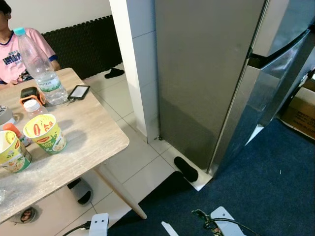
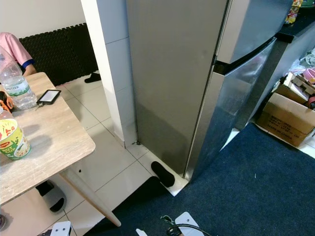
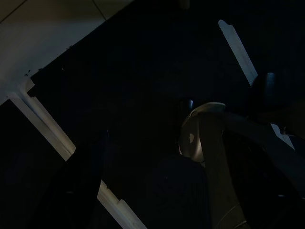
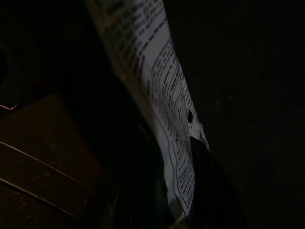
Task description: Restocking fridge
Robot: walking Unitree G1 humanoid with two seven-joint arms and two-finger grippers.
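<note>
On the near left, two yellow-green paper noodle cups (image 1: 45,132) stand on the pale wooden table (image 1: 93,135); their content is not visible. Behind them stands a clear plastic water bottle (image 1: 40,69). The tall steel fridge (image 1: 216,73) stands ahead, doors closed. Both grippers: cannot tell.

Closed steel fridge (image 1: 206,83) ahead of me, white tiled pillar (image 1: 138,64) on its left, cluttered table (image 1: 93,142) nearer left, cardboard box (image 2: 288,118) far right, blue carpet (image 1: 266,191) open between.
</note>
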